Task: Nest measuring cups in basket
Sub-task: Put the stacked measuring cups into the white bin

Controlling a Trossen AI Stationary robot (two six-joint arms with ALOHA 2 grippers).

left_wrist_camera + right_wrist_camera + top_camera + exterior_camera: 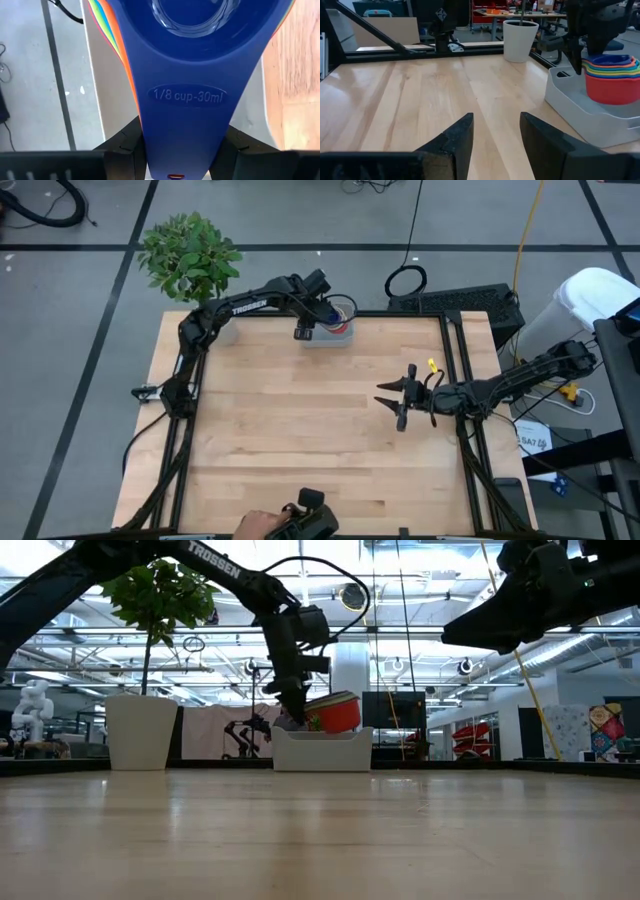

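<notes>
The left fingers [125, 145] clamp the flat handle of the dark blue cup [192, 75], one dark finger pressed to each edge of it. That cup sits on top of the nested stack of measuring cups [612, 77], red at the bottom, whose other coloured rims fan out beneath it. The stack hangs just over the pale basket [328, 333] at about twelve o'clock on the desk [300, 440], with the left gripper [305, 330] above the basket's nine o'clock end. A white plant pot [140, 730] stands beyond the basket's nine o'clock side. The right gripper [402, 402] hovers near three o'clock, well apart from the basket, fingers [455, 140] parted and empty.
</notes>
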